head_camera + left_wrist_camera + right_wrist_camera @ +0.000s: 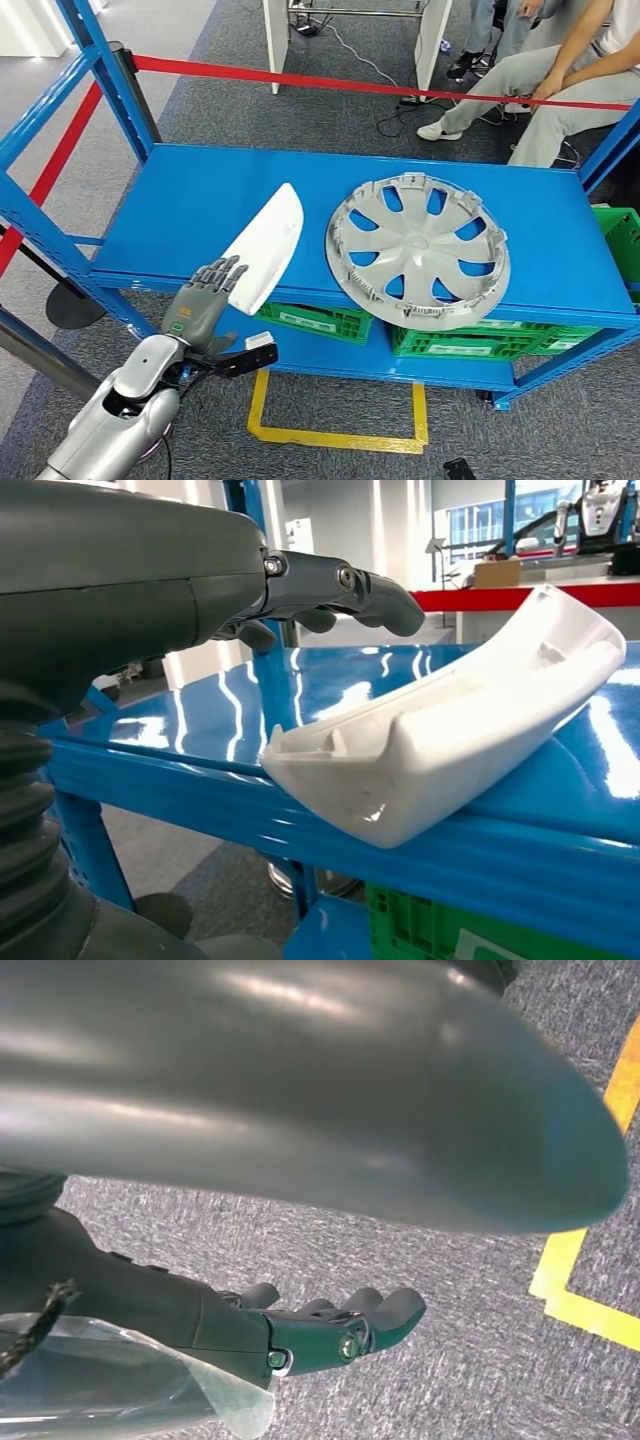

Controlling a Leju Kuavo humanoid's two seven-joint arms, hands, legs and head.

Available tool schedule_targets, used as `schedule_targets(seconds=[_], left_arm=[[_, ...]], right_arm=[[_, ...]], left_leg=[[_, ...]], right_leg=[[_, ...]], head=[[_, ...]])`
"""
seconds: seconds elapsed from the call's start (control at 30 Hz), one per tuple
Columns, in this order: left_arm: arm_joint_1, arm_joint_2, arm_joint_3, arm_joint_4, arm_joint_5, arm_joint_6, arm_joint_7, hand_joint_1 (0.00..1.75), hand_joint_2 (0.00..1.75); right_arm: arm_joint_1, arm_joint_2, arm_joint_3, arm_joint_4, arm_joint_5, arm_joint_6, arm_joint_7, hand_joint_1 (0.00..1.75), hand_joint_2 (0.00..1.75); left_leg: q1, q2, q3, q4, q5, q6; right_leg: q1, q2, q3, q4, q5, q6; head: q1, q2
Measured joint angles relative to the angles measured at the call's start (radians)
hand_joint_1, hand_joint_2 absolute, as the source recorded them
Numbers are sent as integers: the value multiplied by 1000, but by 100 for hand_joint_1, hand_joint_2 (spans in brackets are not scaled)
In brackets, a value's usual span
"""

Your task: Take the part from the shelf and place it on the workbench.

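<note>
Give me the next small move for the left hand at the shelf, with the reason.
Probably ease the left hand forward and close its fingers on the near end of the white part. That end overhangs the front edge of the blue shelf, and the fingers sit just short of it, open and holding nothing.

Robotics test area in a workshop-like hall: a blue steel shelf rack (189, 215) holding car parts, green plastic crates (317, 320) below, red barrier tape (340, 82), yellow floor marking (332, 436) on grey carpet, and seated people (543, 90) watching behind.
</note>
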Motion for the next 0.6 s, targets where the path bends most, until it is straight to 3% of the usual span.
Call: schedule_targets(seconds=[0.6], left_arm=[[-32,-39,-20,76,-9,23,-15,0,175]], right_arm=[[31,39,-47,-112,9,58,8,0,0]], left_leg=[[0,0,0,0,0,0]], right_leg=[[0,1,0,0,0,0]], head=[[0,0]])
